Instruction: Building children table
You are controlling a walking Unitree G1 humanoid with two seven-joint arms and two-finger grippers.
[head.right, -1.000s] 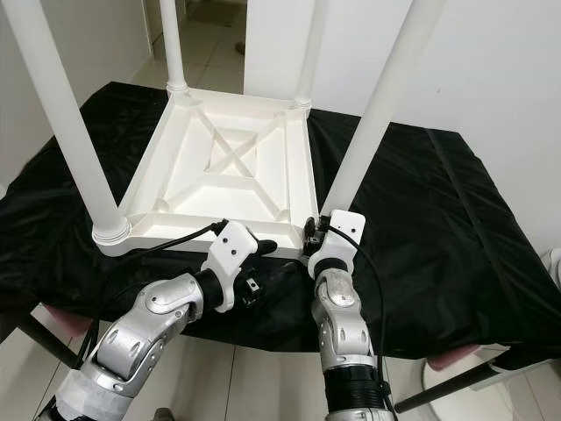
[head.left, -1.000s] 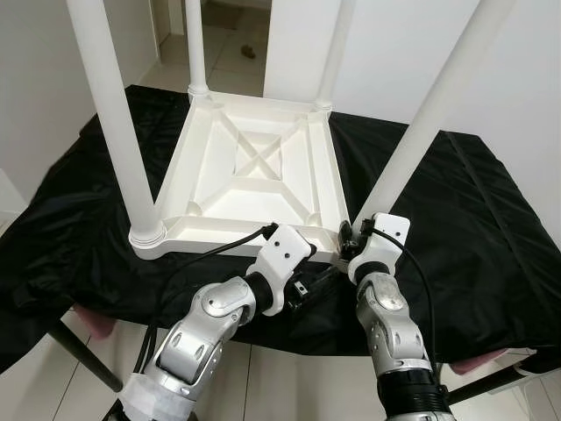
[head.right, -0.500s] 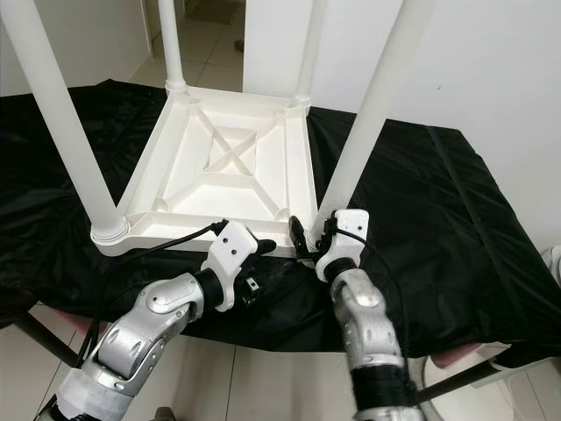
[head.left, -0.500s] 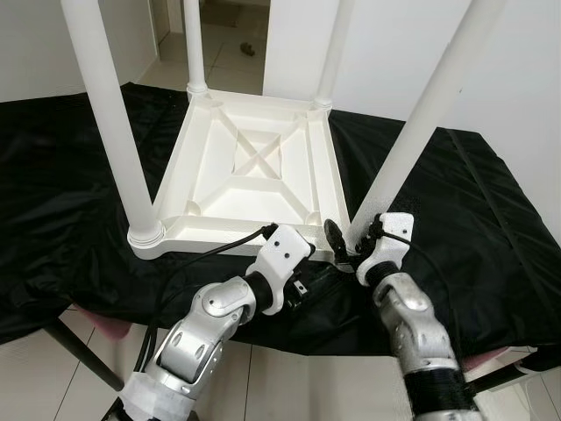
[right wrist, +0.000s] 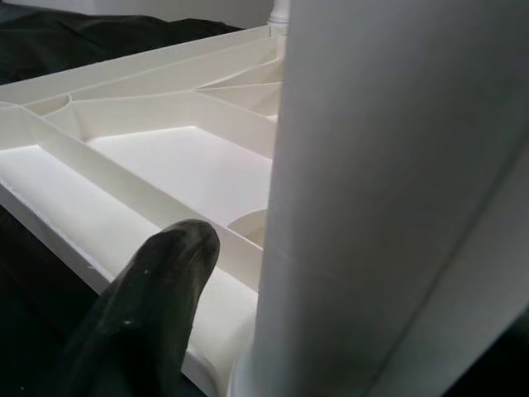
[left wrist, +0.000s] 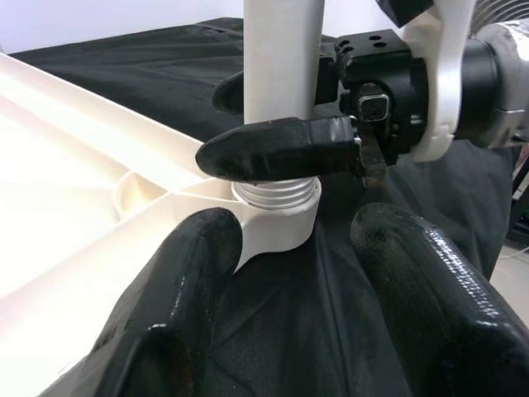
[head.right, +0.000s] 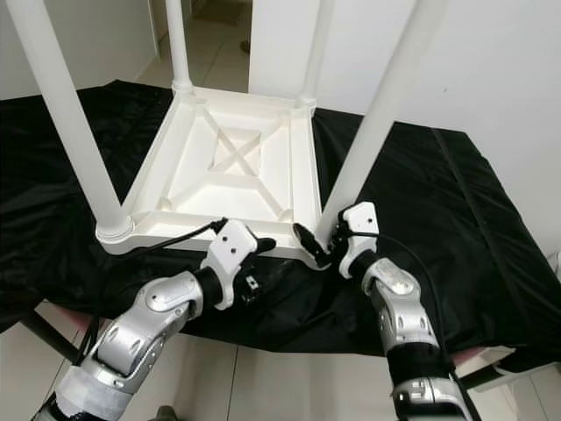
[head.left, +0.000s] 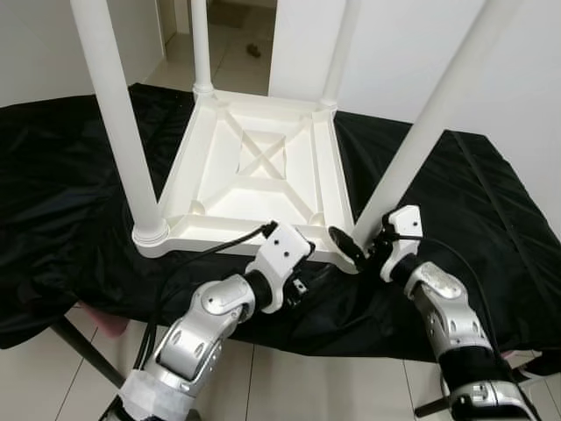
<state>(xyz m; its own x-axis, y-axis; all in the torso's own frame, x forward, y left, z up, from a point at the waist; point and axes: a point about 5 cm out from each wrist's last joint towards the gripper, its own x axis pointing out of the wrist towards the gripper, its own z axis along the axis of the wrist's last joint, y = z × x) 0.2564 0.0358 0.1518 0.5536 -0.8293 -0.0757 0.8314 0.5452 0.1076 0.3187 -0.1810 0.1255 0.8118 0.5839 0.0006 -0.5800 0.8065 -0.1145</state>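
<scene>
Black cloth [head.left: 79, 202] is spread over the tabletop, with pale floor tiles seen at the top of the frame and below the near edge. On the cloth, in the middle of the frame, the white children's table [head.left: 259, 175] is laid upside down, its ribbed underside up and its legs pointing upward.

Compared with a second ago, the right arm is swung outward toward the lower right of the frame, so that the right gripper [head.left: 361, 248] is now brought in from the side at the foot of the near-right leg [head.left: 421, 132]. Its jaws are open around that leg just above the socket [left wrist: 277, 217]; in the left wrist view one black finger [left wrist: 277, 150] is seen across the front of the leg and the other behind it. A ring of thread is shown between leg and socket there, so the leg is judged not fully screwed home, and the new placing is judged to be for a fresh hold for another turn.

The left gripper [left wrist: 306, 273] is kept at the near edge of the table, lower centre of the frame, its jaws apart and one finger resting by the socket corner, holding nothing.

Counted: one table top, four legs standing in its corners, two grippers, one cloth.
</scene>
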